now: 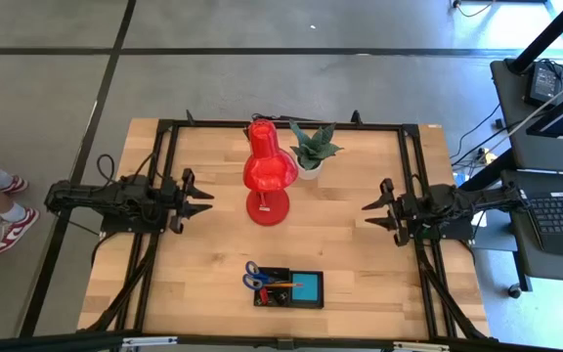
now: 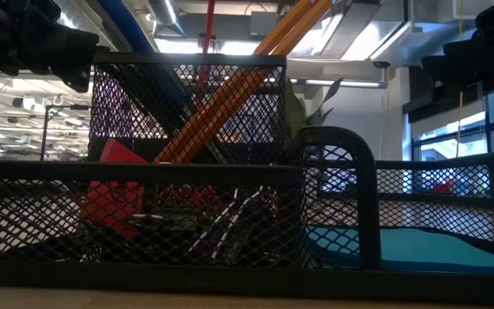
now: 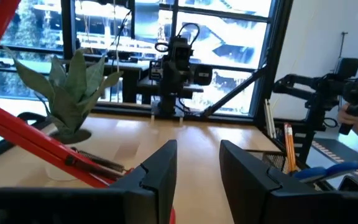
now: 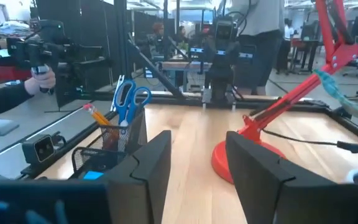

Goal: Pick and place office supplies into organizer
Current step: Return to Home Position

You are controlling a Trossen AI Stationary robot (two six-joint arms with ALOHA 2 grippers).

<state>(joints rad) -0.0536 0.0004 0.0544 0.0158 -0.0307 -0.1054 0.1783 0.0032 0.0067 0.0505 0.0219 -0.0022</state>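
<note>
The organizer (image 1: 288, 287) is a black mesh tray with an upright cup and rests on the table near its front edge. Blue-handled scissors (image 1: 254, 277) and orange pencils (image 2: 238, 86) stand in the cup. A red block (image 2: 114, 193) sits low behind the mesh, and a blue note pad (image 1: 308, 289) lies in the right compartment. My left gripper (image 1: 203, 198) hangs level at the table's left side, open, with nothing between its fingers. My right gripper (image 1: 371, 213) hangs level at the right side, also open, with nothing between its fingers. Both are far from the organizer.
A big red desk lamp (image 1: 267, 171) stands mid-table between the grippers, with a small green potted plant (image 1: 311, 149) behind it. A black frame rail (image 1: 281, 125) runs round the table. A person's feet (image 1: 8, 220) show beyond the left edge.
</note>
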